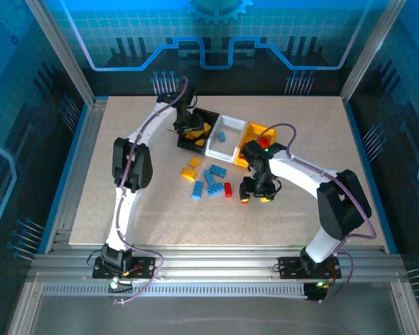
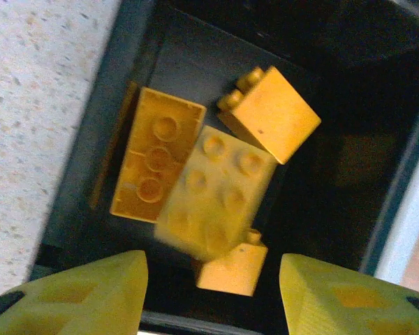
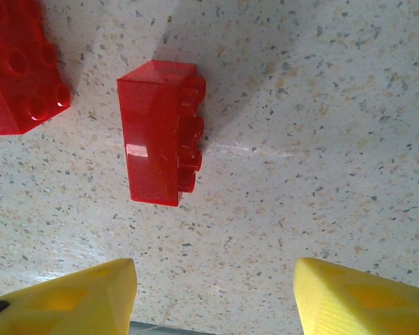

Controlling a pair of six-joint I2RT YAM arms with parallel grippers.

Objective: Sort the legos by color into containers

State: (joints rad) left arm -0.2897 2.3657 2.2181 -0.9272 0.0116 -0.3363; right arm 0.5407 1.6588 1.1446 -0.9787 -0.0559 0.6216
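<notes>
My left pincer (image 2: pixel 211 269) is released: the fingers (image 2: pixel 91 289) stand apart w/ nothing clamped btwn them. It hangs over the black bin (image 2: pixel 122 77), pointing down into it. In there are yellow bricks (image 2: pixel 153 164); one of them in the middle looks blurred, can't tell if it's resting or loose. In the top view that bin (image 1: pixel 209 116) sits at about 12 o'clock on the table (image 1: pixel 126 216). My left arm is stretched far toward it, elbow bowed out to 9 o'clock.

My right pincer (image 3: pixel 213 272) is also open, gripping nothing. Fingers point down at bare tabletop, not touching the red brick (image 3: pixel 157 132), which lies on its side at 11 o'clock from the gap. A 2nd red brick (image 3: pixel 17 63) sits further toward 10 o'clock. Right arm: elbow out at 3 o'clock, forearm angled in toward table centre, wrist bent down.

From above, the white bin (image 1: pixel 220 148) is beside the black one at its 3 o'clock, w/ the yellow bin (image 1: pixel 253 132) next along. Blue bricks (image 1: pixel 211 179) lie loose near centre.
</notes>
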